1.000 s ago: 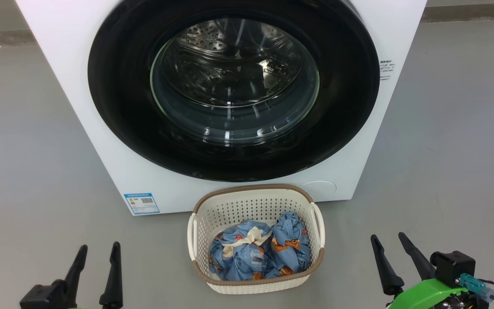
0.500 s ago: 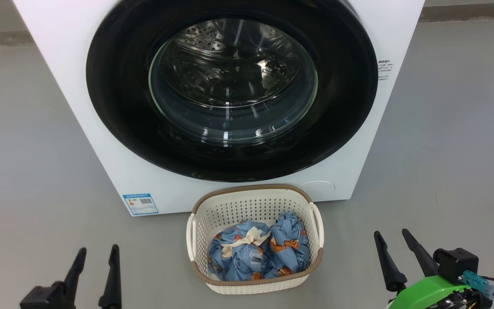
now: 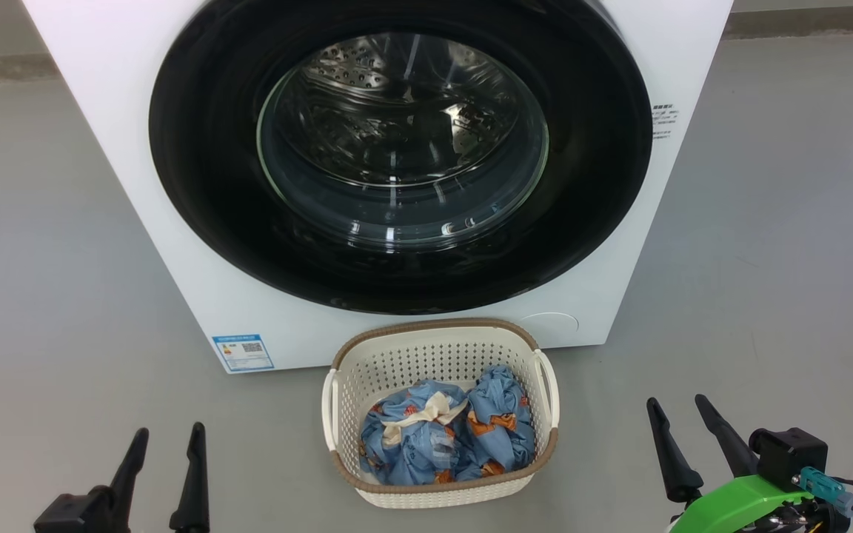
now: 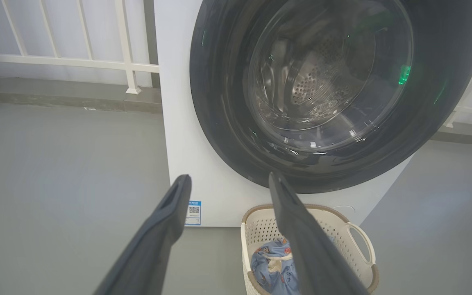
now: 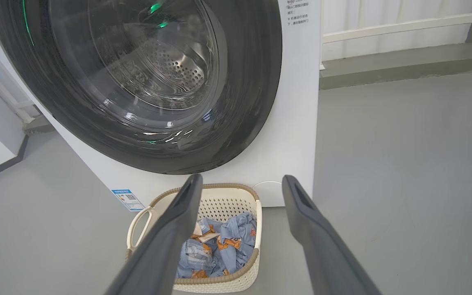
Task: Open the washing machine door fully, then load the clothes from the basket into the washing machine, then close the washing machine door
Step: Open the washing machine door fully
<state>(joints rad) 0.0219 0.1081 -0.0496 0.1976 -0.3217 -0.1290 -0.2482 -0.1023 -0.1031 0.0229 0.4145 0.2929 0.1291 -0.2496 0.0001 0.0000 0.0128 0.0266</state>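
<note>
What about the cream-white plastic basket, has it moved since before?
No. The basket keeps its place beside the white washing machine and its blue sticker.

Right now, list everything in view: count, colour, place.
washing machine: one, white, on the grey floor.
washing machine door: one, black rim, clear glass, shut.
label sticker: one, blue, machine's lower left front.
basket: one, cream-white, brown rim, before the machine.
clothes: two bundles, light blue, orange-brown print, in basket.
railing: one, white, behind the machine.
left gripper: one, dark, open, lower left.
right gripper: one, dark, open, lower right.
</note>
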